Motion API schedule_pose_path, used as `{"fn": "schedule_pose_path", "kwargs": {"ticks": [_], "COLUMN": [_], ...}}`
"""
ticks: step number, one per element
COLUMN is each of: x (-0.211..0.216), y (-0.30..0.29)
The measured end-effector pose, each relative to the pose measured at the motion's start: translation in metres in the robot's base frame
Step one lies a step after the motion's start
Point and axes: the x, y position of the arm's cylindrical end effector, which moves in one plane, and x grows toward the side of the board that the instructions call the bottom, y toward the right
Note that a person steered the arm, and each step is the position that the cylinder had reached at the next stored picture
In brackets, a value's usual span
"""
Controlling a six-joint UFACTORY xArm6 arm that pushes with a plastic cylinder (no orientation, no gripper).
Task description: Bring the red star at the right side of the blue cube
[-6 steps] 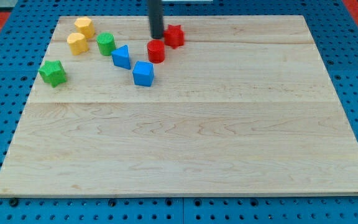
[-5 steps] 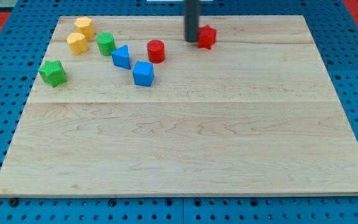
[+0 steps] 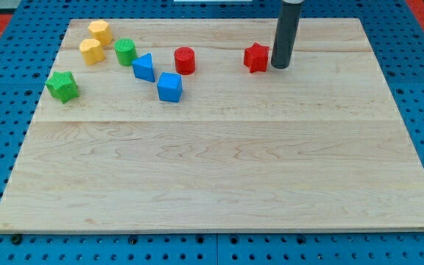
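The red star (image 3: 255, 57) lies near the view's top, right of centre. My tip (image 3: 280, 67) stands just to the star's right, close to it or touching it. The blue cube (image 3: 169, 87) sits well to the star's left and a little lower. A red cylinder (image 3: 185, 59) stands between them, above and to the right of the cube.
A blue triangular block (image 3: 143, 67) lies up-left of the cube. A green cylinder (image 3: 126, 51), two yellow blocks (image 3: 99, 32) (image 3: 90, 51) and a green star (image 3: 62, 86) sit at the view's upper left. The wooden board (image 3: 219, 162) lies on a blue pegboard.
The red star slid to the right, away from the red cylinder. My tip went from the star's left side to its right side.
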Motion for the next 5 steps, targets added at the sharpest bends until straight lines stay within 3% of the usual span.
{"fn": "schedule_pose_path", "kwargs": {"ticks": [1,2,4,5], "x": [-0.043,-0.012,0.092,0.09], "y": [-0.003,-0.037,-0.054,-0.041]}}
